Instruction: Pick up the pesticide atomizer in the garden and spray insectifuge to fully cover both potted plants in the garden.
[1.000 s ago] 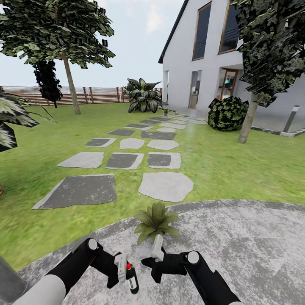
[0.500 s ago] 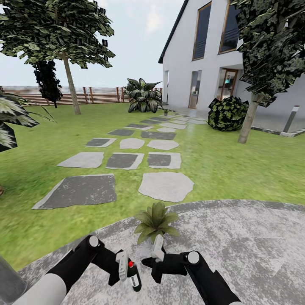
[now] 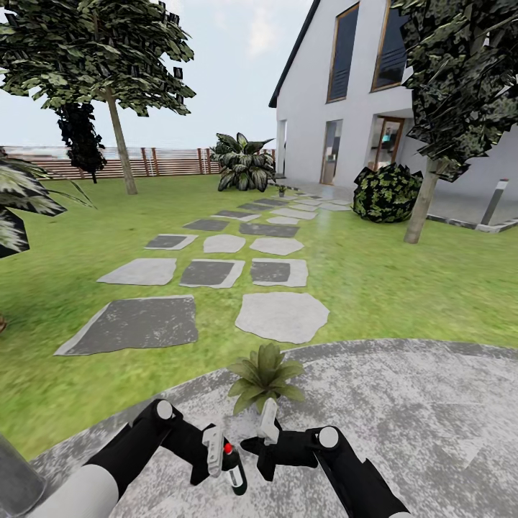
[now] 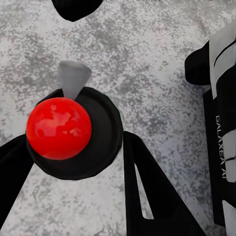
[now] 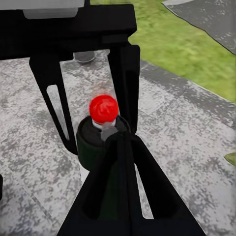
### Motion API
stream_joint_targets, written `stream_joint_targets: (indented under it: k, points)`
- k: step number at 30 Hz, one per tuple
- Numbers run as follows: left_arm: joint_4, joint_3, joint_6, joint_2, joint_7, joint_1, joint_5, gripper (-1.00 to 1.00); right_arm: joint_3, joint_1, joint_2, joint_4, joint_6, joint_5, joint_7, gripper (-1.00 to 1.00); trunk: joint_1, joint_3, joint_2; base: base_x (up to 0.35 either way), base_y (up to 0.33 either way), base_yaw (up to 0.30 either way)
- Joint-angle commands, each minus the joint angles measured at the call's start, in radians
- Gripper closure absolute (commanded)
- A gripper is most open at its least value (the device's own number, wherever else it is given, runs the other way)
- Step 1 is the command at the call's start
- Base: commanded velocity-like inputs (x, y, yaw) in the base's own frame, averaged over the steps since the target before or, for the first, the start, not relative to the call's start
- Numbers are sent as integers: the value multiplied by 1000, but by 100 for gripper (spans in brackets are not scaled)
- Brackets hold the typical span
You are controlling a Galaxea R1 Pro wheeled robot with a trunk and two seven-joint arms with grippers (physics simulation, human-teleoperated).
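Note:
My left gripper (image 3: 223,462) is shut on the pesticide atomizer (image 3: 234,478), a dark bottle with a round red cap. It holds the bottle upright, low over the grey patio. In the left wrist view the red cap (image 4: 59,128) sits between the two black fingers (image 4: 142,187). My right gripper (image 3: 265,433) hovers just beside it with its fingers together and nothing in them. The right wrist view looks past them at the bottle's green body (image 5: 91,147). One potted plant (image 3: 265,374) stands at the patio's edge, just beyond both grippers. A tiny plant (image 3: 282,191) shows far along the path.
The round paved patio (image 3: 403,410) lies under the arms, with lawn and stepping stones (image 3: 282,316) beyond. To the right are a tree trunk (image 3: 421,205), a bush (image 3: 386,193), a grey bollard lamp (image 3: 494,201) and the white house. The wood fence (image 3: 158,162) closes the far left.
My left gripper has carried the atomizer to the right and slightly forward, closer to the right gripper. The right arm and the camera have stayed put.

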Motion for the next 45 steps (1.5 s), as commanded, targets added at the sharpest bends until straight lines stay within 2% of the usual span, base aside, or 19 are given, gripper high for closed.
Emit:
stream_joint_targets:
  k: [1, 20, 32, 41, 44, 45]
  points:
    - [-2, -2, 0, 0, -2, -1, -2, 100, -1, 0, 0, -1, -6, 10, 2, 100, 0, -1, 0, 0, 0, 0]
    - [-2, -2, 0, -31, -3, -1, -1, 100, -2, 0, 0, -1, -6, 10, 2, 100, 0, -1, 0, 0, 0, 0]
    - [0, -1, 0, -32, -2, -3, -3, 100, -3, 0, 0, -2, -6, 10, 2, 100, 0, -1, 0, 0, 0, 0]
    - [8, 3, 0, -13, -2, -3, -8, 100, -3, 0, -1, -3, -6, 10, 2, 100, 0, -1, 0, 0, 0, 0]
    - [11, 3, 0, 10, -2, 0, -8, 100, -3, 0, -3, -3, -5, 10, 2, 100, 0, -1, 0, 0, 0, 0]
    - [12, 3, 0, 27, -2, 2, -8, 100, -3, 0, -4, -2, -5, 10, 2, 100, 0, -1, 0, 0, 0, 0]
